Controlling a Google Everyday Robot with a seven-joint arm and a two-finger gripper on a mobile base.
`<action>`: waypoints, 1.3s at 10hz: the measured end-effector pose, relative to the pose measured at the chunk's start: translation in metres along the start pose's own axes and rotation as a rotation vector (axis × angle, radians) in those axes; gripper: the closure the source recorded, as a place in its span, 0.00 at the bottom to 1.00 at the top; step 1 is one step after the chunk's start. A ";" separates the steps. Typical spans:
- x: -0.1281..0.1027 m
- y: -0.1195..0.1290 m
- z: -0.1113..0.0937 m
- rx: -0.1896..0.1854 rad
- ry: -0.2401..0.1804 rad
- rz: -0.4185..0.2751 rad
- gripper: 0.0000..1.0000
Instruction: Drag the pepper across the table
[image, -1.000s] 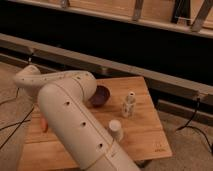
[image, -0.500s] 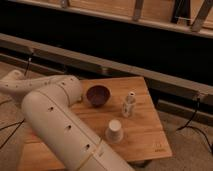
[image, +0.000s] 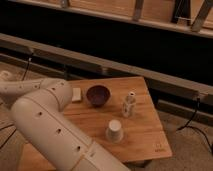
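The arm (image: 50, 125) hides the counter's (image: 145, 131) left side; the pepper cannot be seen, and the gripper lies behind the arm.

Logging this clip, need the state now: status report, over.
Hand not in view; arm runs toward frame left over the table. Pepper not visible, maybe behind arm. Bowl, beige block, cup, shaker bottle stand mid-table.

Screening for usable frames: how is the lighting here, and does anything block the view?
Camera view: dim, warm light; the table is the brightest area, the background almost black, no glare. Camera view: the arm fills the lower left, covering that side of the table; the pepper does not show, and the gripper is not in view, as the arm hides it.
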 end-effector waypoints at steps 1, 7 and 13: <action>-0.003 0.004 -0.002 -0.003 -0.005 -0.006 1.00; -0.009 0.012 -0.001 -0.006 -0.008 -0.026 0.79; -0.009 0.013 -0.001 -0.006 -0.008 -0.027 0.79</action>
